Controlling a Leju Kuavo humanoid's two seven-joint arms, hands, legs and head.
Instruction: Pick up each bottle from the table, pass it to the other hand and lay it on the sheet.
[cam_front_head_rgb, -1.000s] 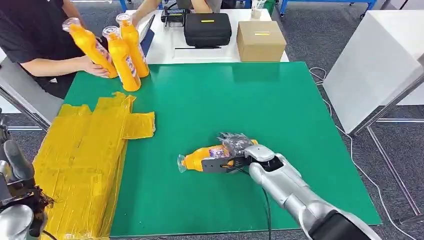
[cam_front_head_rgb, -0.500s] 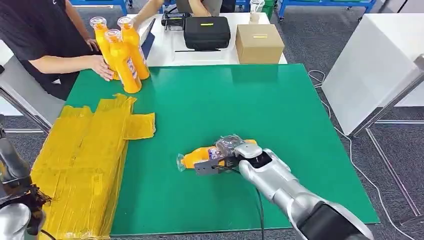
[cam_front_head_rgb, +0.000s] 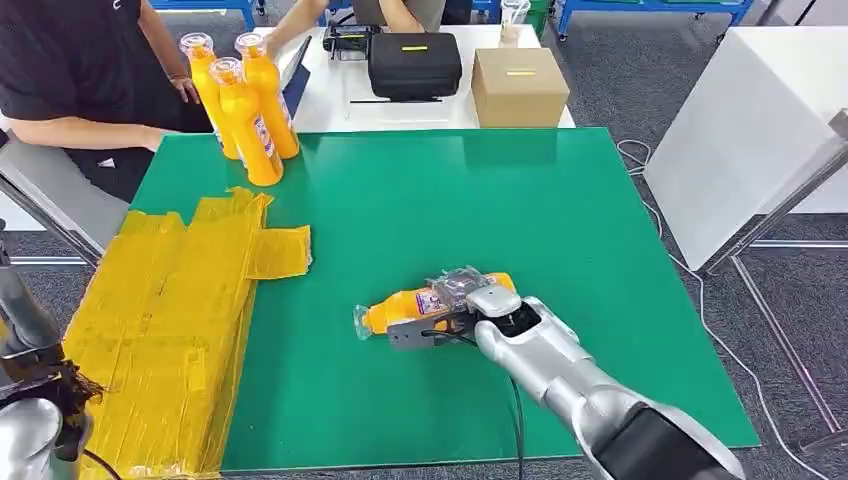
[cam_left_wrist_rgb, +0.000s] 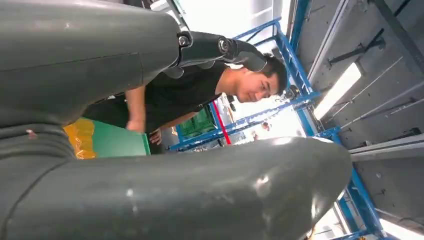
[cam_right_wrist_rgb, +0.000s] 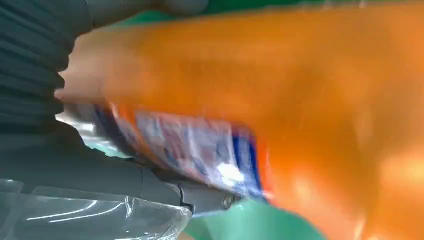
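Observation:
An orange bottle (cam_front_head_rgb: 400, 309) with a clear cap lies on its side near the middle front of the green table (cam_front_head_rgb: 500, 200). My right hand (cam_front_head_rgb: 462, 298) wraps over its body; in the right wrist view the orange bottle (cam_right_wrist_rgb: 300, 100) and its label sit against the hand's fingers (cam_right_wrist_rgb: 150, 185). The yellow sheet (cam_front_head_rgb: 160, 320) lies flat at the table's left. My left hand (cam_front_head_rgb: 30, 350) is held high at the left edge, off the table; its fingers (cam_left_wrist_rgb: 220, 47) are spread with nothing in them.
Three more orange bottles (cam_front_head_rgb: 245, 110) stand upright at the table's far left corner. A person in black (cam_front_head_rgb: 70, 70) sits there. Behind the table a white one carries a black case (cam_front_head_rgb: 413, 60) and a cardboard box (cam_front_head_rgb: 518, 85).
The person set the tilted bottle upright beside the other two and drew the hand back. My right hand closed on the lying bottle and shifted it slightly left.

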